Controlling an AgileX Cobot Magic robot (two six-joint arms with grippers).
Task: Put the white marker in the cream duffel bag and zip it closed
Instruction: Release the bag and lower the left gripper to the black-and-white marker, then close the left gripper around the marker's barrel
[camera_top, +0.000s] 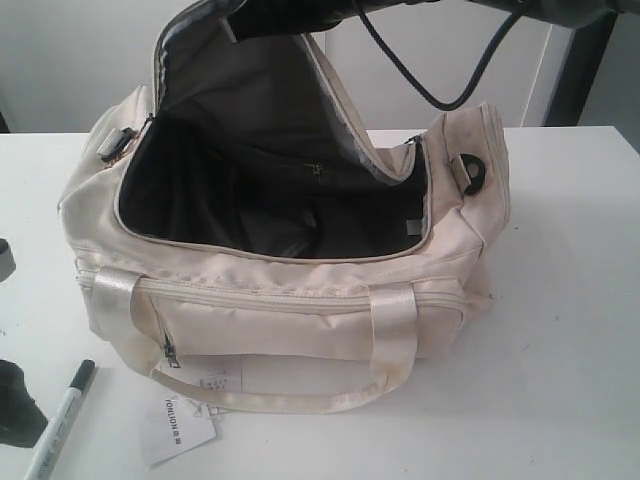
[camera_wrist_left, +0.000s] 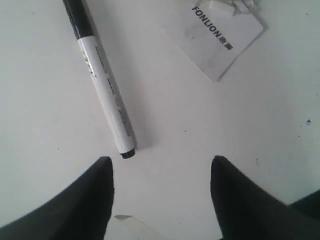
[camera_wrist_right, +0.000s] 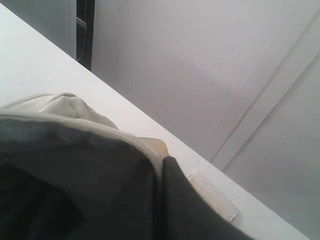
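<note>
left gripper (camera_wrist_left: 160, 162) has its fingers spread apart with nothing in them. the marker (camera_wrist_left: 102, 82) lies flat on the table (camera_wrist_left: 175, 125) just ahead, near the paper tag (camera_wrist_left: 215, 35). behind that the bag (camera_top: 300, 300) sits unzipped, and the right gripper (camera_wrist_right: 161, 170) is pinched on its lifted flap.

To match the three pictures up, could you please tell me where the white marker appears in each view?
Exterior view: the marker lies on the table in the lower left corner, beside the paper tag.
Left wrist view: it lies just ahead of the open left gripper, cap end pointing away.
Right wrist view: not in it; only the bag and table show.
Shared landmark: the paper tag, in the exterior and left wrist views.
</note>
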